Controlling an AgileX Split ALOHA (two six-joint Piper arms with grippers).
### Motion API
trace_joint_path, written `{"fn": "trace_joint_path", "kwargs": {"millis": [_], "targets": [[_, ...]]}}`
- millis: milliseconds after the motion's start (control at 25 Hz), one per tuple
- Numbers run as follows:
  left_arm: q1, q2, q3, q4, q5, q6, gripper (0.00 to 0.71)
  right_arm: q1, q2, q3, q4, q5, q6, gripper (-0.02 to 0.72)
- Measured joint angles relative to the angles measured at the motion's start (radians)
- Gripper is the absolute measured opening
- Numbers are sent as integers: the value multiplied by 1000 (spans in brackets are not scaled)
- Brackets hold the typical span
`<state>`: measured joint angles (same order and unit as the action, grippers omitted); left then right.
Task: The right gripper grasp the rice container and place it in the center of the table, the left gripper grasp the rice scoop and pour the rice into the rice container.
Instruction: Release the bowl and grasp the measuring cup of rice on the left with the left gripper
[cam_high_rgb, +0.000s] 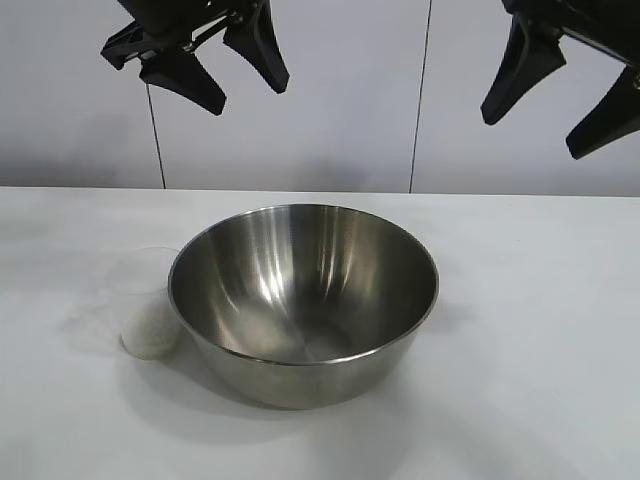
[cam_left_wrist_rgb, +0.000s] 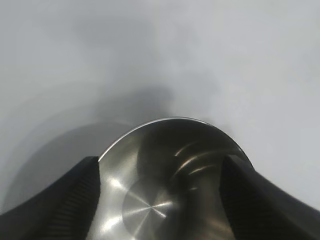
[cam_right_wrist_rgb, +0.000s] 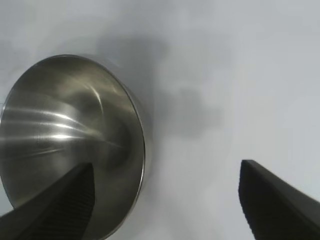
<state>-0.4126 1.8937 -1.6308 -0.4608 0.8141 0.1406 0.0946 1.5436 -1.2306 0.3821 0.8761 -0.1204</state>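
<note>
White tabletop (cam_high_rgb: 540, 330) before a pale panelled wall holds the rice container (cam_high_rgb: 303, 300), a shiny steel bowl already near the centre, with the rice scoop (cam_high_rgb: 148, 318), a small clear cup of white rice (cam_high_rgb: 152, 330), touching its left side. Both the left gripper (cam_high_rgb: 215, 68) and right gripper (cam_high_rgb: 560, 95) hang high above with claws spread wide and holding nothing. Judging by this, the left claw should descend beside the bowl and pinch the cup upright without nudging the bowl or spilling grains.

A white table (cam_high_rgb: 560, 330) before grey wall panels (cam_high_rgb: 330, 90).
</note>
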Motion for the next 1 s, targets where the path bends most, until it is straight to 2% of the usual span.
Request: {"fn": "trace_joint_path", "kwargs": {"millis": [800, 1000], "targets": [[0, 0, 0, -3, -4, 43, 511, 0, 0, 0, 0, 8, 1, 545], [0, 0, 0, -27, 43, 154, 574, 0, 0, 0, 0, 4, 1, 545]]}}
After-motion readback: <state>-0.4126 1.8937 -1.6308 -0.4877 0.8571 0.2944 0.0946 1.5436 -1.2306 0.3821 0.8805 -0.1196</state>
